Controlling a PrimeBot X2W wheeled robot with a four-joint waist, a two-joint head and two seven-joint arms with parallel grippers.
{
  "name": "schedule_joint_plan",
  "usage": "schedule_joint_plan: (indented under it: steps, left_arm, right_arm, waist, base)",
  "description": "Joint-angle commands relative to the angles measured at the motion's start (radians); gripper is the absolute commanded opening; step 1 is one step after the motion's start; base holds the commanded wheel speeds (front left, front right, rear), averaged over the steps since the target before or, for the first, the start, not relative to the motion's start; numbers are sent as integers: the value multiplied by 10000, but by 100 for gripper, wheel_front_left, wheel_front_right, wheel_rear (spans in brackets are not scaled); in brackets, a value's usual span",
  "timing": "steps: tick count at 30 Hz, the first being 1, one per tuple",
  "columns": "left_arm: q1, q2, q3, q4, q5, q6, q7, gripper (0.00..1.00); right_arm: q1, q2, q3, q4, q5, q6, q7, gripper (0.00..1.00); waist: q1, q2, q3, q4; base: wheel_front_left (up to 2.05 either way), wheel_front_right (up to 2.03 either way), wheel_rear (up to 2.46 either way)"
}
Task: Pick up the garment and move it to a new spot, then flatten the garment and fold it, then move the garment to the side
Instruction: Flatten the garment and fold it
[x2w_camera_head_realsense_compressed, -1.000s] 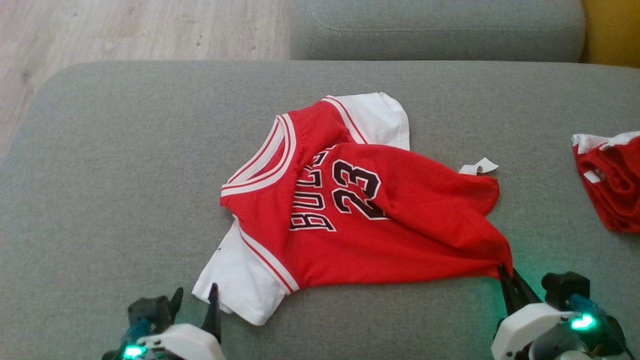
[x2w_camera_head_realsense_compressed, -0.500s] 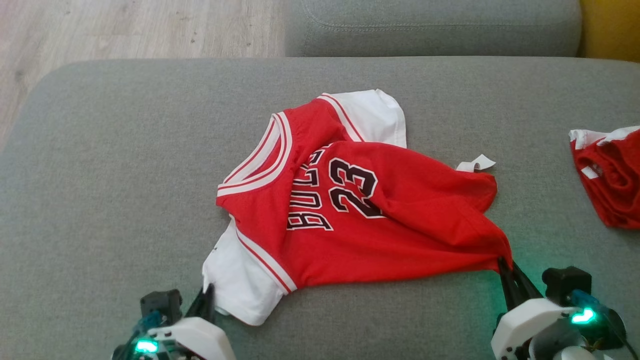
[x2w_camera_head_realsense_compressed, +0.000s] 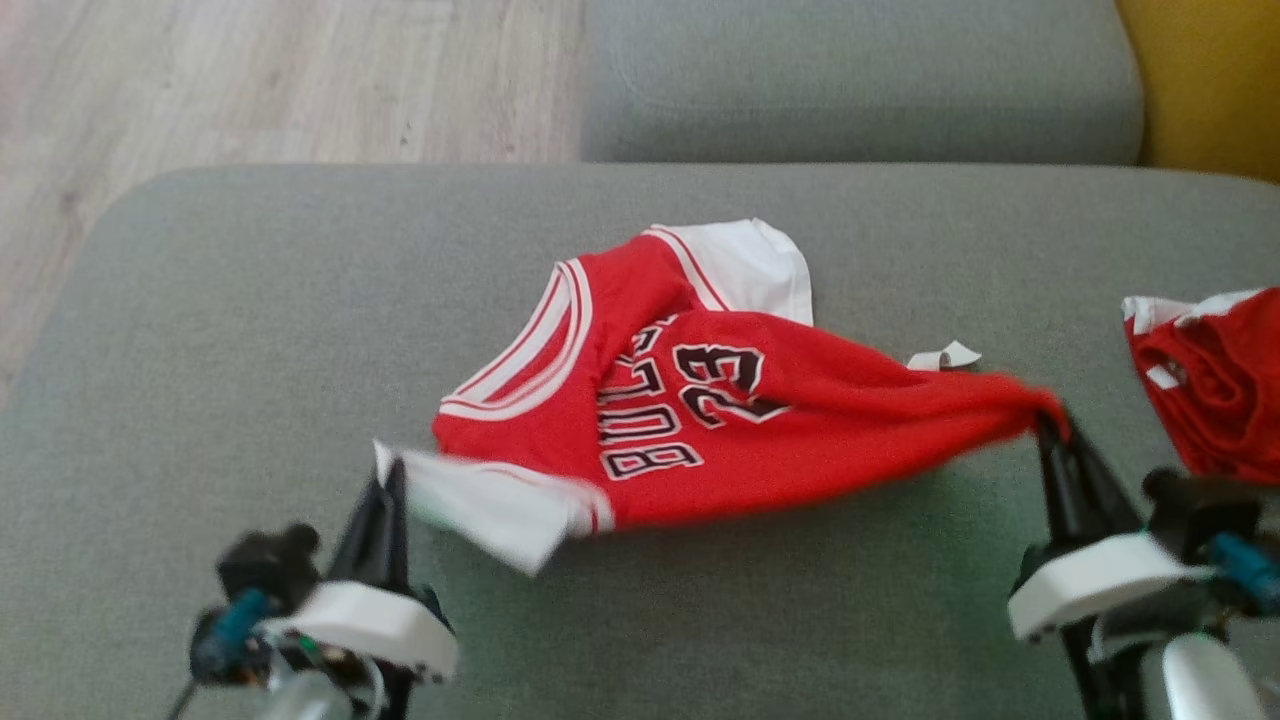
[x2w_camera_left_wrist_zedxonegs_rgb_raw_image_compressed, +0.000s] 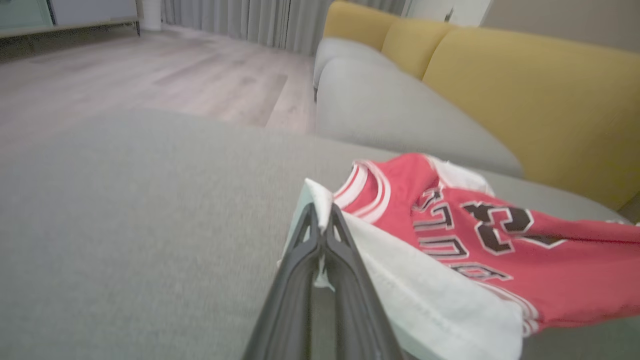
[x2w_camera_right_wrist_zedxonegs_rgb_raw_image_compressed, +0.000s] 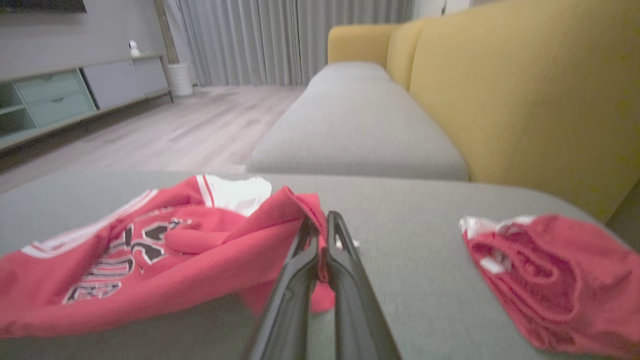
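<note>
At frame centre, the red-and-white mesh basketball jersey sags over the grey fabric sofa cushion, left gripper clamped on its white sleeve edge, right gripper on its red hem corner; such thin bites may slip if stretched.

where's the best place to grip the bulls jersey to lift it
The jersey lies sideways, so take its two near corners from the robot's side: white sleeve in the left pincer, red hem corner in the right pincer.
</note>
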Motion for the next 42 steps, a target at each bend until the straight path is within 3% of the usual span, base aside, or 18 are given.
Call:
schedule_joint_plan:
  steps: [1,5,8,13,20,24,30,36,42]
  left_arm:
    - [-553,306,530,-467,89,97,-155,0]
    - [-656,745,1126,-2394,-19,390,-190,0]
    - [-1032,1539,1538,-4317,420,921,176,0]
    - [-2051,2506,1797,-6307,1113,1300,1109,0]
    - [-4367,3436,2069,-7539,1637,1079,2671,0]
    - [-5506,3424,1903,-7324,1615,708,3288,0]
    - [-6742,2923,1360,-6004,1432,27,3729,0]
    - [-8348,2714,1180,-4422,1684,-649,3871,0]
    - [-10849,2353,1213,-1493,2437,-1309,3236,0]
  right_arm:
    - [-598,-73,157,-532,-50,-7,-25,0]
    - [-732,-73,75,-1755,-201,-7,236,0]
    - [-879,-73,-26,-2996,-296,-7,594,0]
    - [-1074,-74,-123,-4757,-482,-7,1223,0]
    - [-1662,-431,-266,-6787,-650,-7,2147,0]
    - [-2017,-644,-315,-7180,-565,-7,2574,0]
    - [-2849,-979,-57,-6410,-399,-7,2842,0]
    - [-4791,-1290,494,-4768,-276,-7,2682,0]
    - [-8351,-1587,1222,-1414,-952,-7,1894,0]
  waist:
    - [1,0,-144,33]
    - [1,0,-366,39]
    - [1,0,-538,4]
    - [1,0,-705,-75]
    - [1,0,-714,-229]
    - [1,0,-525,-348]
    - [1,0,211,-536]
    - [1,0,1339,-858]
    - [1,0,2082,-1184]
  base:
    - [0,0,0]
    - [0,0,0]
    - [0,0,0]
    - [0,0,0]
    - [0,0,0]
    - [0,0,0]
    - [0,0,0]
    - [0,0,0]
    - [0,0,0]
